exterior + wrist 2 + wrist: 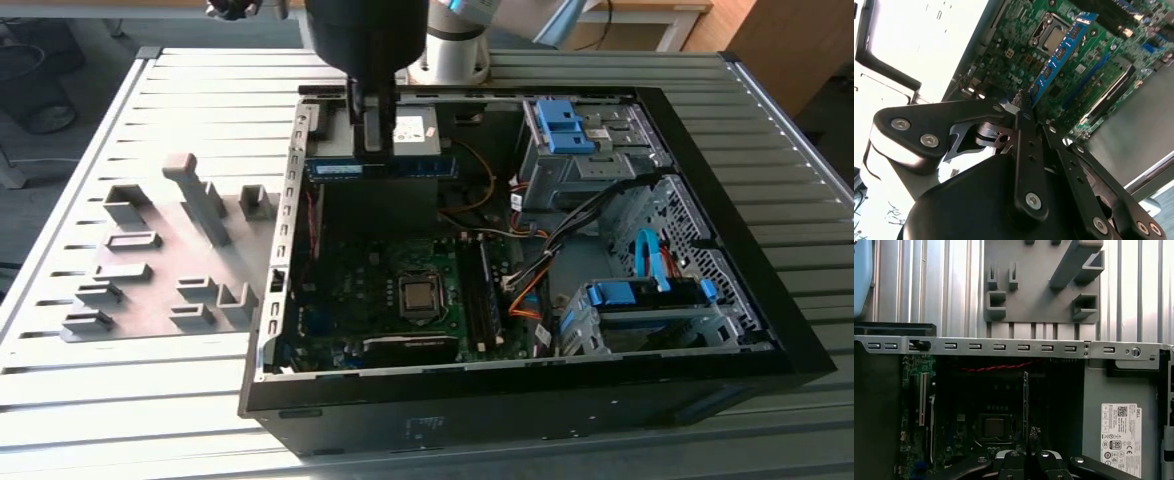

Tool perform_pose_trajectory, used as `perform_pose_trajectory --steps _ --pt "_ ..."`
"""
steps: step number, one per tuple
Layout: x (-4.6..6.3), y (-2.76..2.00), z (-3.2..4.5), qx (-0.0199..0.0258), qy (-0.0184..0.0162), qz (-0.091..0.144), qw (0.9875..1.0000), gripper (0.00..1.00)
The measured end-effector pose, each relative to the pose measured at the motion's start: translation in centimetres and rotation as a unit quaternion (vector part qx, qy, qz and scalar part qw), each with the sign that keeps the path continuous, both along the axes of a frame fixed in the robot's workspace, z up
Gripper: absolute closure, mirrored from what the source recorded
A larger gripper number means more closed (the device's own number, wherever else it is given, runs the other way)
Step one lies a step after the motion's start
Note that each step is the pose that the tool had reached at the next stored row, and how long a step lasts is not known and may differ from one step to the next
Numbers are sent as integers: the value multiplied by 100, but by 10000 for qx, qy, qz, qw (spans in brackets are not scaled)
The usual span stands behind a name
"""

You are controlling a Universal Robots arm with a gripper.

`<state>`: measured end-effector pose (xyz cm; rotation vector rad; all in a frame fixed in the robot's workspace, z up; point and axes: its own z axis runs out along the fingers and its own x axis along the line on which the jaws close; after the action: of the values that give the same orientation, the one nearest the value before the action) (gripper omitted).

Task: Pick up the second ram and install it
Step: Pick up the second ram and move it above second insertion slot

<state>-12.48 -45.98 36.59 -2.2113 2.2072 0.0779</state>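
Second ram (380,167) held above the open computer case (534,400).
The fingers (1025,131) pinched the stick, covering the gripped part in the second wrist view.

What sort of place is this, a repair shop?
More likely a robotics lab or test bench: an opened desktop computer case sits on a slotted metal table, grey holder blocks stand beside it, and a robot arm's jaws hold the second ram over the case.
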Motion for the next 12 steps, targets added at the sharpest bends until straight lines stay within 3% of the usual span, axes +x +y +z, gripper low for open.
perform_pose_trajectory --steps 12 --pt "274 0 -5 0 0 0 10000 86"
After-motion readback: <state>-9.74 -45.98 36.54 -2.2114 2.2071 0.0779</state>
